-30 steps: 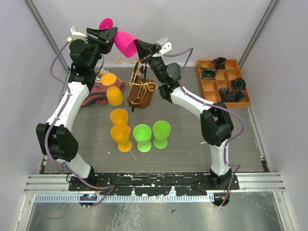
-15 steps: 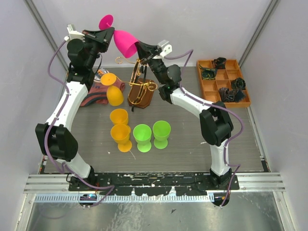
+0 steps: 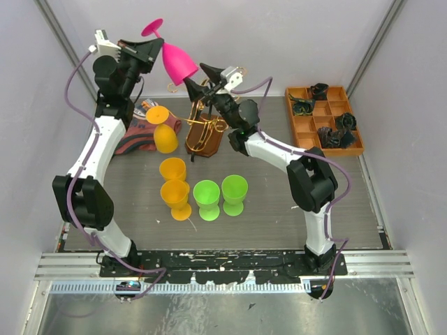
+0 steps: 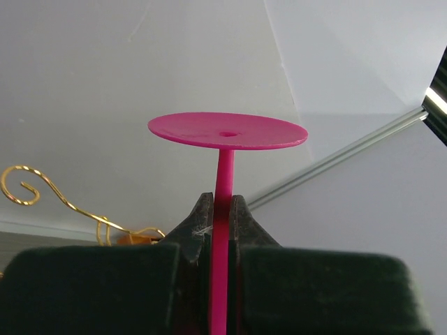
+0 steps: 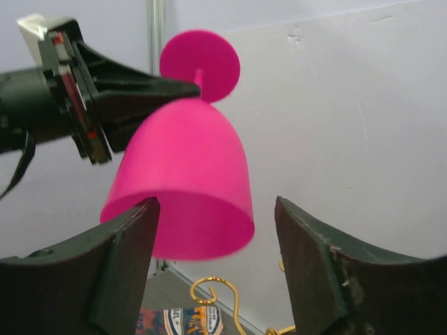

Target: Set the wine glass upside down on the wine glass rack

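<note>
Nearby, orange glasses [image 3: 173,169] and green glasses [image 3: 207,194] sit near the wine glass rack [image 3: 205,134].

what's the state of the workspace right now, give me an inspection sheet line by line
surface: dark grey table, no spills seen
job's things: pink wine glass in the air, tilted, foot above bowl; wine glass rack upright on the table, an orange glass upside down on it
clutter: orange glasses, two green glasses, folded cloth, orange tray with dark parts
end effectors: left end effector shut on the glass stem; right end effector open, fingers either side of the bowl
cables: purple cables loop along both arms
surroundings: pale walls, metal rail at the near edge
</note>
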Controlling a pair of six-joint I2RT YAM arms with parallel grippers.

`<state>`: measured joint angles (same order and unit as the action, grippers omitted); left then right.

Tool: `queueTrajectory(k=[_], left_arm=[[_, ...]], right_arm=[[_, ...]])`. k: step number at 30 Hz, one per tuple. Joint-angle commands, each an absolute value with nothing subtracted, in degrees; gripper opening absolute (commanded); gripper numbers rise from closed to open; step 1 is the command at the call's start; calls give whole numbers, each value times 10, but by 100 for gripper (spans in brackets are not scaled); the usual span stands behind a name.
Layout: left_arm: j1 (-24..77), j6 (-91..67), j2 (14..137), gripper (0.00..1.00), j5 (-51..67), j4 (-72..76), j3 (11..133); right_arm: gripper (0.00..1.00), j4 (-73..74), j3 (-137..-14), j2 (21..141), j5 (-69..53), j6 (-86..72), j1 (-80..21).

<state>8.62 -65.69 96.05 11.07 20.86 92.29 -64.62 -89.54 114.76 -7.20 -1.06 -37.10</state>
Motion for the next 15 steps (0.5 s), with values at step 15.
queueTrajectory(k=[15], left_arm=[[-11, -177, 970, 0, 177, 215, 949]], right_arm=[[100, -553, -815, 995, 1, 155, -363]])
